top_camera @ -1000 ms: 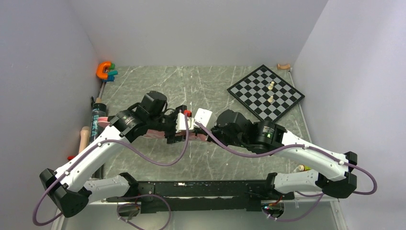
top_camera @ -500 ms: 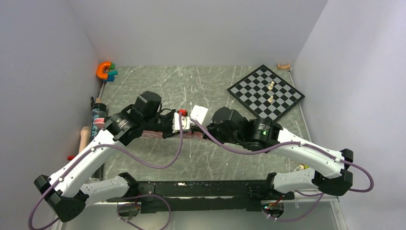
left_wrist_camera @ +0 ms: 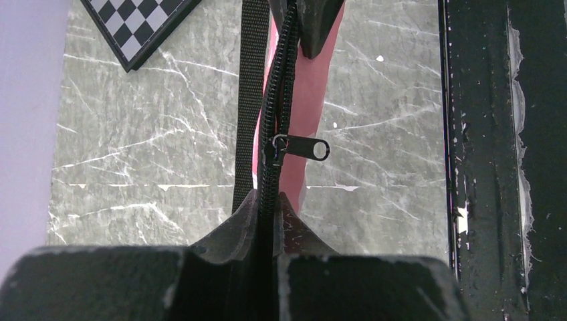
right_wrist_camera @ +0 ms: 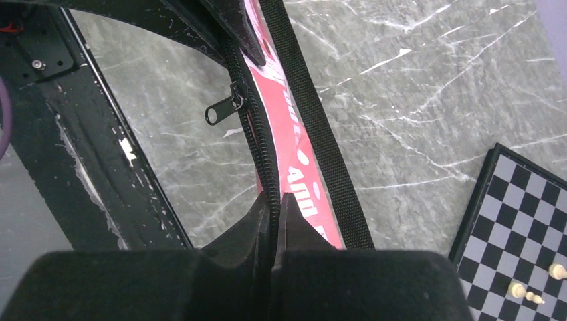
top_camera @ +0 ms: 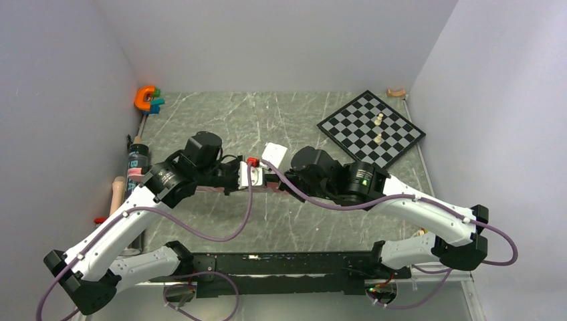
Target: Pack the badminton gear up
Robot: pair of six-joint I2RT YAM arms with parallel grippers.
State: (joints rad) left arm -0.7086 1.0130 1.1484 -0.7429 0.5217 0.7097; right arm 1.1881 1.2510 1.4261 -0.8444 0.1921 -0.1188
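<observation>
Two claws grip the same bag (left_wrist_camera: 311,87), which lies across the middle of the worktop (top_camera: 281,120) as a narrow pink strip, mostly hidden under the arms in the top view. The left claw (left_wrist_camera: 269,200) is clamped on the bag's zip (left_wrist_camera: 284,80), its fingers pressed together with the black teeth running up between them. The right claw (right_wrist_camera: 274,200) is clamped on the same zip line further along the bag, facing the left one, its fingers likewise together. Between the two grips the zip pull (left_wrist_camera: 304,148) sticks out sideways from the teeth, free of both claws. A black strap (left_wrist_camera: 251,100) runs along the bag just beside the zip, and white lettering shows on the pink cloth in the right wrist view.

Left of the bag, a dark tube (top_camera: 136,164) lies along the wall at the worktop's edge. Beyond the bag and to its right sits a chessboard (top_camera: 371,128), turned corner-on, with a few pale pieces (top_camera: 379,120) standing on it. Beyond the bag and to its left, an orange toy (top_camera: 146,98) rests in the far corner. No rackets or shuttlecocks can be made out.
</observation>
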